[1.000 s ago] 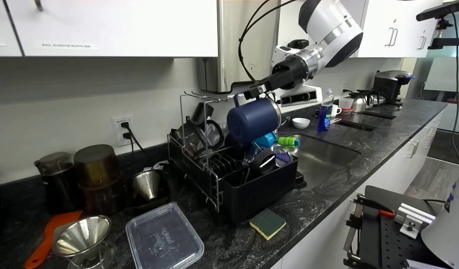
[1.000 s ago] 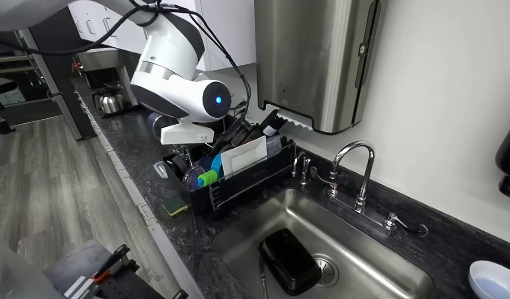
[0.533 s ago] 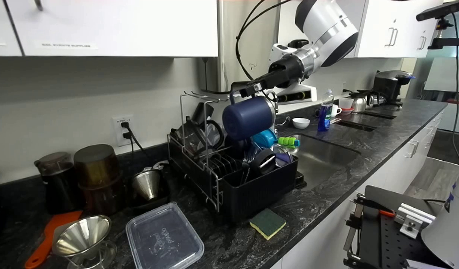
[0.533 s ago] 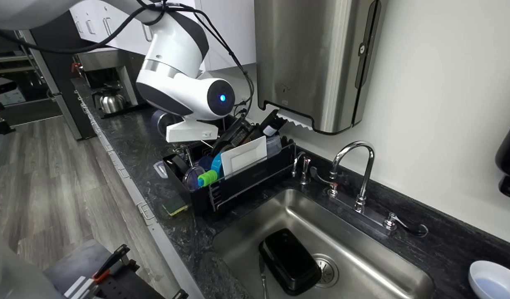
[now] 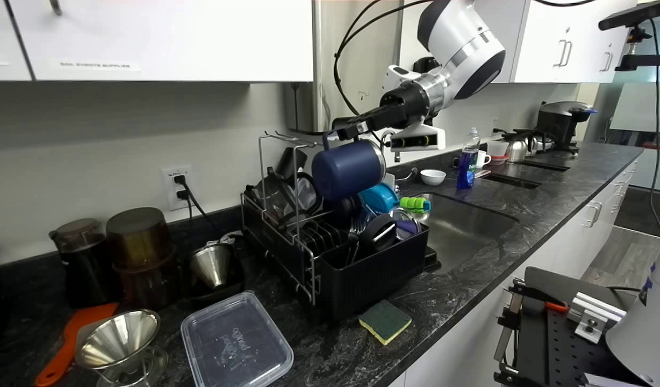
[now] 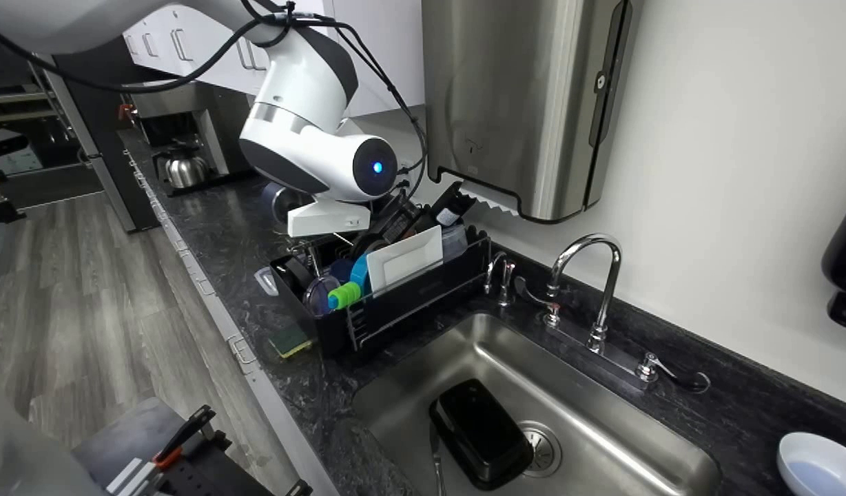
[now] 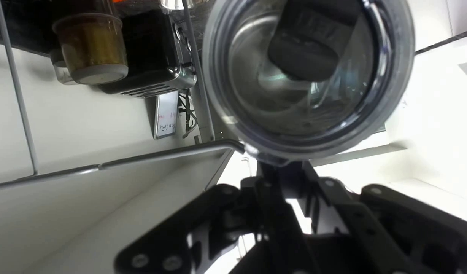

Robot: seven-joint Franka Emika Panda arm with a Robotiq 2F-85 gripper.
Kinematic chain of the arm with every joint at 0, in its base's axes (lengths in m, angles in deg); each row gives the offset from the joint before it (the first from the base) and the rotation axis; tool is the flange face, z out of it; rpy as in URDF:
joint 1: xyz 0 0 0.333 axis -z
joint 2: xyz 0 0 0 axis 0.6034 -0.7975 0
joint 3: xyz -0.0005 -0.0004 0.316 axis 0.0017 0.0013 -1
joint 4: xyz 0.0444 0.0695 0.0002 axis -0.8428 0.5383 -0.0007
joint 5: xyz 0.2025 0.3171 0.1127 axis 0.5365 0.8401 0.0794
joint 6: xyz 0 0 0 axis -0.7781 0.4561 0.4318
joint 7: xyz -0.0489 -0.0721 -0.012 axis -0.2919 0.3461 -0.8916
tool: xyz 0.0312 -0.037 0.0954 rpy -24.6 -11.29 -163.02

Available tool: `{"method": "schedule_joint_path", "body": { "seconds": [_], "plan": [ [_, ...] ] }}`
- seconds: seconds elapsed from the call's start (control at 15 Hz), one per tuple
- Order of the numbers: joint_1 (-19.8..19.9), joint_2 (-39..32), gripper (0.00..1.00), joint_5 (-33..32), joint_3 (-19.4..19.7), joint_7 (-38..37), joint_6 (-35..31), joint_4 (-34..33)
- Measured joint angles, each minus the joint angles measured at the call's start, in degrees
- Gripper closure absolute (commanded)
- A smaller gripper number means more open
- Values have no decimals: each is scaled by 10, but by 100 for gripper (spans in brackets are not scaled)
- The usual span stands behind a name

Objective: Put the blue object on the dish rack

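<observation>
- Gripper (image 5: 345, 130) pinched on the handle (image 5: 325, 142), navy mug (image 5: 349, 169) sideways in mid-air, apparently over the dish rack (image 5: 373, 282)!
- Now find a gap, clear of the turquoise dish (image 5: 381, 199); lower gently, release only once it rests!

The black two-finger gripper (image 5: 345, 129) is now nearer the raised silver wire tier (image 5: 295, 172) of the black dish rack (image 5: 373, 279) than a second ago, and the dark navy-blue cylindrical mug (image 5: 345, 171), just below the gripper, shifts with it. Farther below the gripper, more of the bright-blue round dish (image 5: 381, 198) shows past the mug in an exterior view. Behind the gripper, the black-and-white robot arm (image 6: 306, 148) comes toward the rack too.
</observation>
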Motion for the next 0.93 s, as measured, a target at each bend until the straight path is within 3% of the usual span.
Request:
{"method": "schedule_joint_path", "body": {
  "seconds": [0.93],
  "plan": [
    [0, -7, 96, 40, 1, 81, -20, -3]
  ]
}}
